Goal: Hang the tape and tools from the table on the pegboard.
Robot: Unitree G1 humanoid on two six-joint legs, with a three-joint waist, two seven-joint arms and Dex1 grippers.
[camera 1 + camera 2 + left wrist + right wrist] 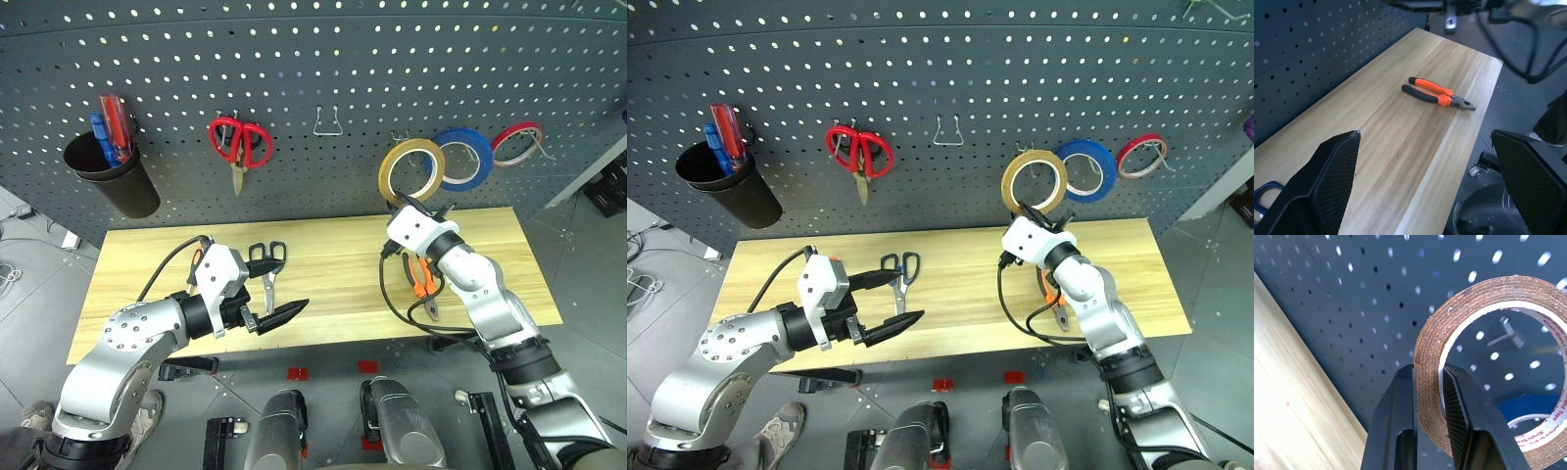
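The right gripper point(1427, 396) is clamped on the rim of the tape point(411, 170), one black finger outside the ring and one inside, and holds the tan-yellow ring upright in front of the pegboard point(323, 69), above the back edge of the table point(333, 257). Through the tape's hole the right wrist view shows a metal hook point(1508, 335) on the board, with the blue roll point(462, 158) behind the ring's lower part; from the head views the tape overlaps the blue roll's left edge, and the thin red roll point(517, 143) hangs just beyond that. To the tape's left an empty wire hook point(327, 121) sits in a bare stretch of board, then the red-handled scissors point(239, 144), and at the far left a black cup point(113, 179) holding red and blue screwdrivers point(111, 127). The left gripper point(277, 318) hangs over the front edge of the table on the left, its jaws spread wide and holding nothing. Just behind it lie the dark-handled scissors point(267, 264), blades toward the front edge. The pliers point(1437, 94) lie flat toward the right end of the table near its front edge, partly hidden under the right arm in the head views. The middle of the tabletop between scissors and pliers is bare wood, with open room on both sides of the right arm.
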